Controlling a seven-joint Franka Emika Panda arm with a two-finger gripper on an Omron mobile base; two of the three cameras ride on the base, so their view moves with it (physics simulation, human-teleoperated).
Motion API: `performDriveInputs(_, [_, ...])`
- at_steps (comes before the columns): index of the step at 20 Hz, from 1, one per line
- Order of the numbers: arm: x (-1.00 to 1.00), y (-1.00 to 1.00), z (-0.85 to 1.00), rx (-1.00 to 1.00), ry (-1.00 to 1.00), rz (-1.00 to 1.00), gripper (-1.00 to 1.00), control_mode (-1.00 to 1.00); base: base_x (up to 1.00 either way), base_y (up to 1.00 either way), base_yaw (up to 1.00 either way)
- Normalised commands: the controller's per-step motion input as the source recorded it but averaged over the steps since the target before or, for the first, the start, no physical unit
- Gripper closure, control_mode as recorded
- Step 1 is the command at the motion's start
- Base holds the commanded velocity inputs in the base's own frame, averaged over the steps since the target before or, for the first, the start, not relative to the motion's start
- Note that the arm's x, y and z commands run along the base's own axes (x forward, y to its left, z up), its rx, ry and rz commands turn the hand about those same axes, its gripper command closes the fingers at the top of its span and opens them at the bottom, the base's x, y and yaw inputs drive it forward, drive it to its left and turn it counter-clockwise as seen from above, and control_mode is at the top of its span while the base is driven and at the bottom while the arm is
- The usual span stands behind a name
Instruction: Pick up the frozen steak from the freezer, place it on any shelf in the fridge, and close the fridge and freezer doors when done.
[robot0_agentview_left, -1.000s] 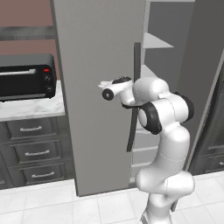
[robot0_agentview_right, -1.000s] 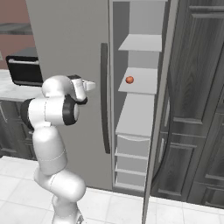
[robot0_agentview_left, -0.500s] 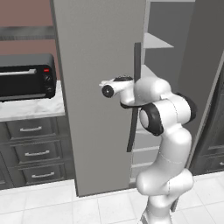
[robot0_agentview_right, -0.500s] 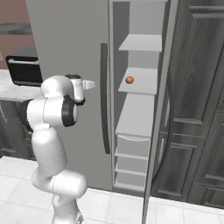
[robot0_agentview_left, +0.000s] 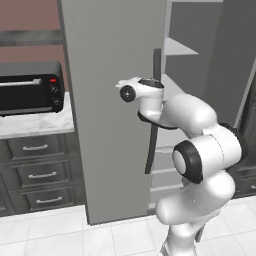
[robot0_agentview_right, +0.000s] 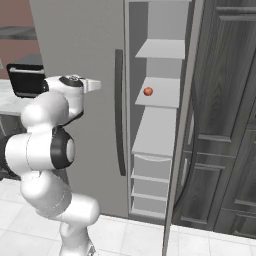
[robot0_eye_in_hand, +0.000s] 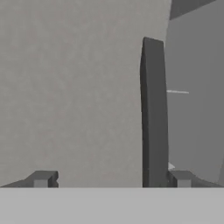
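The wide fridge door (robot0_agentview_left: 112, 115) is closed, its long dark handle (robot0_eye_in_hand: 153, 113) running along the right edge, handle (robot0_agentview_right: 119, 115). My gripper (robot0_eye_in_hand: 111, 179) faces this door at close range, open and holding nothing, with the handle just inside its right fingertip (robot0_eye_in_hand: 181, 178). The hand (robot0_agentview_right: 89, 85) sits left of the handle at upper-door height. The narrower freezer (robot0_agentview_right: 157, 100) stands open, showing plain grey shelves. A small reddish-brown steak (robot0_agentview_right: 148, 91) lies on its second shelf. The freezer door (robot0_agentview_right: 182, 130) is swung out towards me.
A black toaster oven (robot0_agentview_left: 30, 87) sits on the marble counter (robot0_agentview_left: 35, 125) left of the fridge, above dark drawers (robot0_agentview_left: 42, 175). Dark cabinet doors (robot0_agentview_right: 225, 125) stand right of the open freezer door. Grey freezer drawers (robot0_agentview_right: 150, 180) fill its lower part.
My hand has risen slightly in front of the fridge door, staying near the handle. The steak and both doors have not moved.
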Motion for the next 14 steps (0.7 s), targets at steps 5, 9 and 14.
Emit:
performDriveInputs(5, [-1.0, 0.0, 1.0, 0.0, 0.02, 0.0, -1.0, -1.0, 0.0, 0.0, 0.0])
performDriveInputs(9, [-1.0, -0.03, 0.7, -0.01, 0.1, 0.04, -1.0, -1.0, 0.0, 0.0, 0.0])
performDriveInputs(14, [-1.0, -0.62, 0.07, 0.01, 0.11, 0.05, -1.0, -1.0, 0.0, 0.0, 0.0])
